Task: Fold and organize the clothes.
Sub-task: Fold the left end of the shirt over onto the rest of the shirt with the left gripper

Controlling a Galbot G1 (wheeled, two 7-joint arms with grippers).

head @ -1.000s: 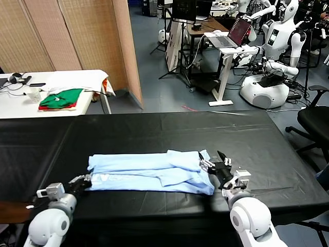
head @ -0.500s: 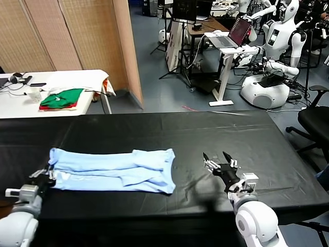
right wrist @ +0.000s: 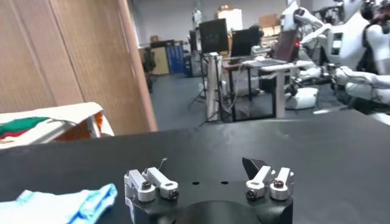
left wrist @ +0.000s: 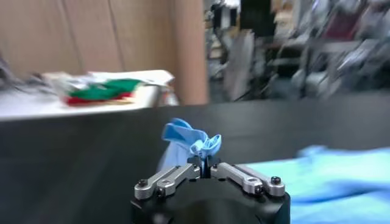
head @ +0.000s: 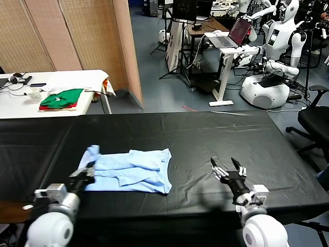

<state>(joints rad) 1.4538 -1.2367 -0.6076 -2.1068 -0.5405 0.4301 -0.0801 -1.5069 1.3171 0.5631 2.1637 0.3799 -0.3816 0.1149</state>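
The pale light-blue T-shirt lies folded in a long strip on the black table, left of centre. Its left end is bunched and lifted in my left gripper, which is shut on that fabric. In the left wrist view the pinched blue bunch rises from the closed left gripper, with the remainder of the shirt lying flat beyond. My right gripper stands open and empty over bare table to the right of the shirt. The right wrist view shows the right gripper spread wide, the shirt's edge off to one side.
A white side table at the back left carries green and red garments. A woven folding screen stands behind it. An office chair is at the far right, with white robots and desks beyond.
The right gripper stayed open and drew back toward the near edge. The left gripper dragged the shirt left, then carried its left end rightward, shortening the strip.
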